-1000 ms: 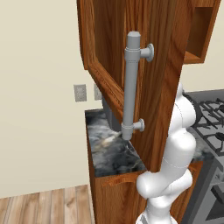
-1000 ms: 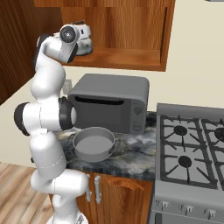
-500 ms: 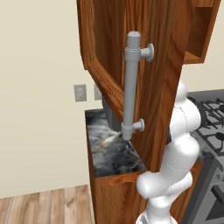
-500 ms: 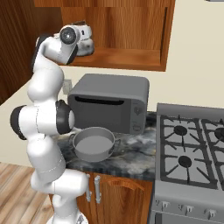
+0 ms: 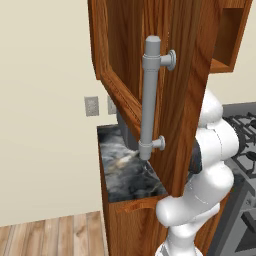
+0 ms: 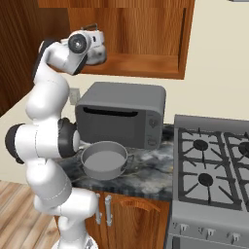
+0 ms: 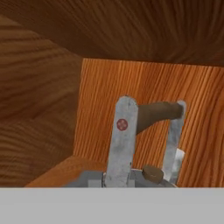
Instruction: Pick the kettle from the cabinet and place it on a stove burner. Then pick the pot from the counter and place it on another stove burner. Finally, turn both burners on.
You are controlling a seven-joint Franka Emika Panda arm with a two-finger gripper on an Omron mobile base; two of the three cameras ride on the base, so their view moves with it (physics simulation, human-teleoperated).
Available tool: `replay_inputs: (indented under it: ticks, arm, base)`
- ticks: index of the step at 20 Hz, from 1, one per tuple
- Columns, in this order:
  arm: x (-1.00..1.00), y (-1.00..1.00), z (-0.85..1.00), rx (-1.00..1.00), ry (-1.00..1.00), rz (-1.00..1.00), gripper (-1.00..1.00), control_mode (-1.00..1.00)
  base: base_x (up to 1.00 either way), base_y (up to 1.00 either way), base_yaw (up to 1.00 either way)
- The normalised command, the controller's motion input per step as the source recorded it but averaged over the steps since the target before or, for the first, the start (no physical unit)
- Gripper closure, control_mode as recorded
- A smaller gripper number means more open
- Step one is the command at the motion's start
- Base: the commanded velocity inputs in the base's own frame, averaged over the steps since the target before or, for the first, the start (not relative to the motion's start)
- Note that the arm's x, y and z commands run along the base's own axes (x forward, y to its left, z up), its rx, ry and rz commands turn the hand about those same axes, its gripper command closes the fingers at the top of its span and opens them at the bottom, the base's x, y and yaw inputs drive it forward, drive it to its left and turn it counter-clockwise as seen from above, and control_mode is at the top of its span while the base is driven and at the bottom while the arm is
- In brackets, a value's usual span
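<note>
Lifting out of the cabinet (image 6: 146, 63) with the hand (image 6: 99, 46) clamped on the kettle (image 6: 95, 54) by its thin handle at the shelf's left end, the kettle could swing, clip the shelf's front edge or the open door (image 5: 165, 75), and slip.

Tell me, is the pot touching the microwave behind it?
I can't tell. In the right base view, the pot's back rim overlaps the microwave's lower front edge.

No legible text or numbers, just a small red mark on one of my gripper's fingers.
</note>
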Motion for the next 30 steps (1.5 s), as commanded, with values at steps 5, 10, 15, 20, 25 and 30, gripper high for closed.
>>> replay_inputs:
  ticks: [5,10,15,20,25,30]
  arm:
    - [-0.41,-0.11,0.0,0.0,-0.03,0.0,1.0,-1.0]
    - [-0.47,-0.11,0.02,0.01,-0.04,0.0,1.0,-1.0]
    - [-0.51,-0.11,0.07,0.0,-0.05,0.0,1.0,-1.0]
    - [-0.48,-0.14,0.14,0.01,-0.01,0.0,1.0,-1.0]
    - [-0.53,-0.15,0.13,0.01,-0.01,0.0,1.0,-1.0]
    - [-0.59,-0.17,0.05,0.01,0.0,-0.01,1.0,-1.0]
  base:
    - [0.0,0.0,0.0]
    - [0.0,0.0,0.0]
    - [0.0,0.0,0.0]
    - [0.0,0.0,0.0]
    - [0.0,0.0,0.0]
    - [0.0,0.0,0.0]
